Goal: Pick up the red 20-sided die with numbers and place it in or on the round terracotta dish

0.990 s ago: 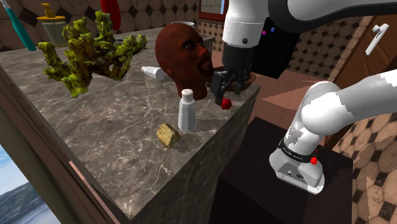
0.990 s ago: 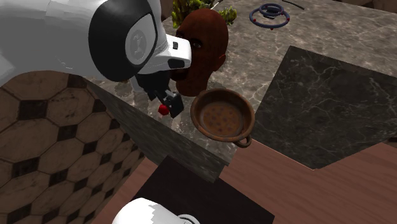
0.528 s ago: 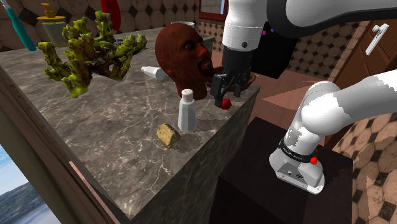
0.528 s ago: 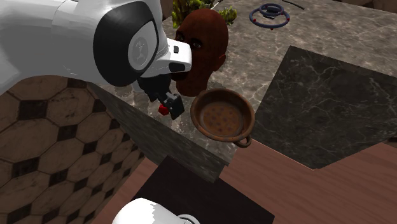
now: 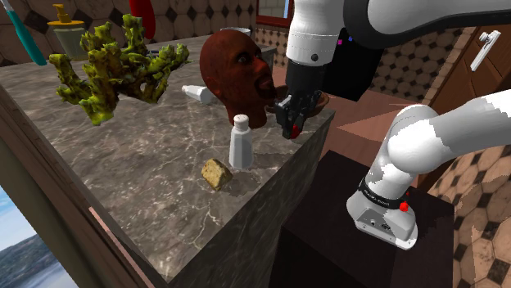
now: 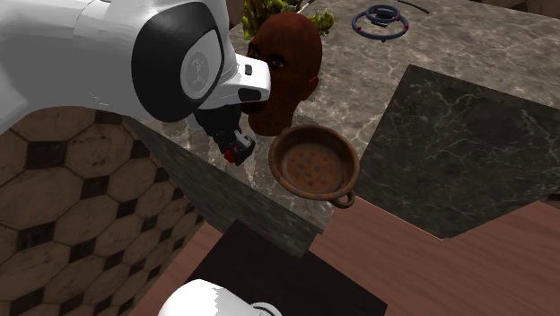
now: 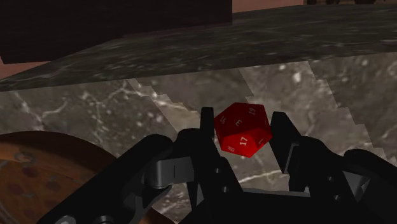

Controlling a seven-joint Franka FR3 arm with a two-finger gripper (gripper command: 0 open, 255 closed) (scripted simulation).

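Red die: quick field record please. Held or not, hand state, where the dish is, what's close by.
red die: numbered faces, clasped between the hand's fingers, still on the counter by its edge
hand: shut on the red die
round brown dish: on the marble counter, beside the hand; die not over it yet
nearby: brown mannequin head just behind the dish; white bottle further along the counter

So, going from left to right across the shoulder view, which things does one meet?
First the green branching plant → tan chunk → upright white bottle → gripper clasping the red die → the arm's white base.
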